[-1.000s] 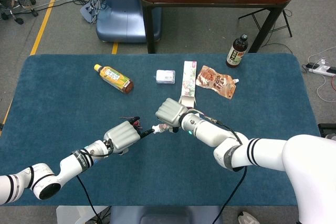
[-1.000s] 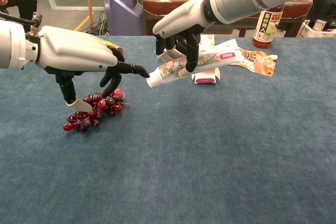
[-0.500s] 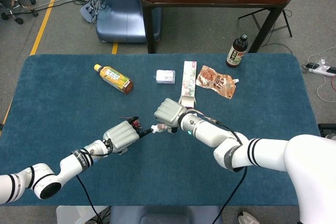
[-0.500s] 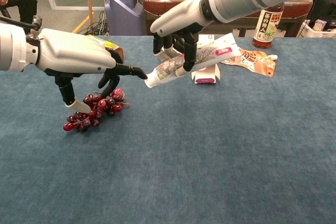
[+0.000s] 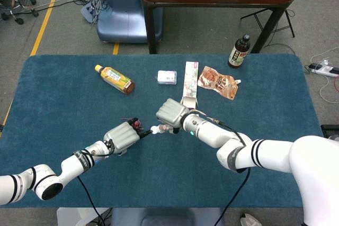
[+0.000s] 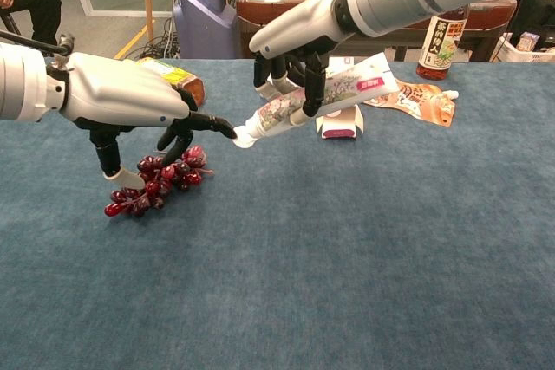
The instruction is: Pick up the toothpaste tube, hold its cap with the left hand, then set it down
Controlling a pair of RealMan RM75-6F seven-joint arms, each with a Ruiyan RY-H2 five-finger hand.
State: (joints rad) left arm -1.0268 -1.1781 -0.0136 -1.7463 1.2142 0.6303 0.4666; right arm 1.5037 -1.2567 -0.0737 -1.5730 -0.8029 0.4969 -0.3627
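The tube (image 6: 316, 101) is already up off the table, gripped around its middle by the right hand (image 6: 290, 71) just above frame centre, cap (image 6: 244, 137) tilted down-left. The left hand (image 6: 130, 101) reaches in from the left, one fingertip (image 6: 224, 128) touching the cap but not yet closed round it; it grasps nothing. Holding the cap and setting down remain.
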